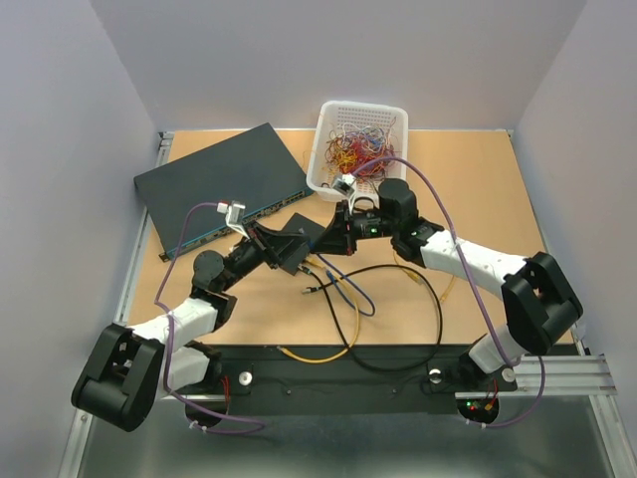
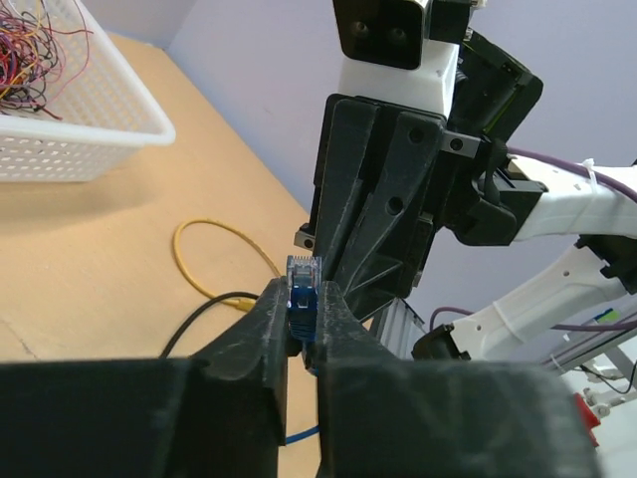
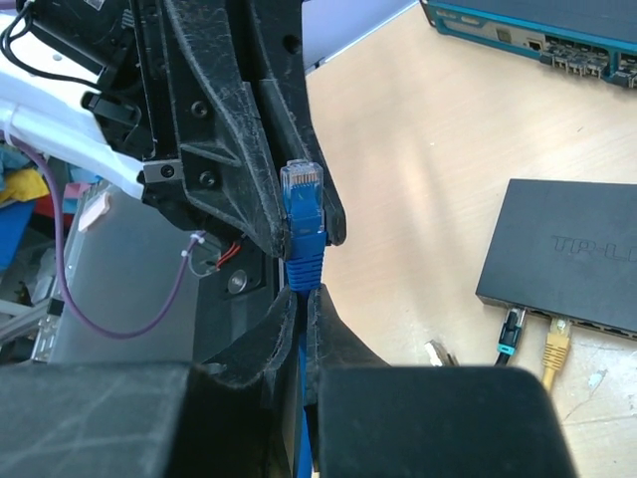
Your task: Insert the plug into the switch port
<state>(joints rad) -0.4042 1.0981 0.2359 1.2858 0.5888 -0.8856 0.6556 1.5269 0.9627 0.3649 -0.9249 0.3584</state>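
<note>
Left gripper (image 2: 302, 302) pinches the blue plug (image 2: 303, 271) upright, and the right gripper (image 3: 305, 305) is clamped on its cable (image 3: 302, 378) just beneath, mid-desk, near the black switch (image 3: 567, 254) and its switch port (image 3: 587, 321) row. At the desk's far edge, a white basket (image 1: 364, 104) holds tangled coloured wires (image 1: 356, 141).

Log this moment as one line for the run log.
left fingers: shut on blue plug with clear plastic tip | right fingers: shut on its blue cable | small flat black rectangular box: plug not yet inserted
</note>
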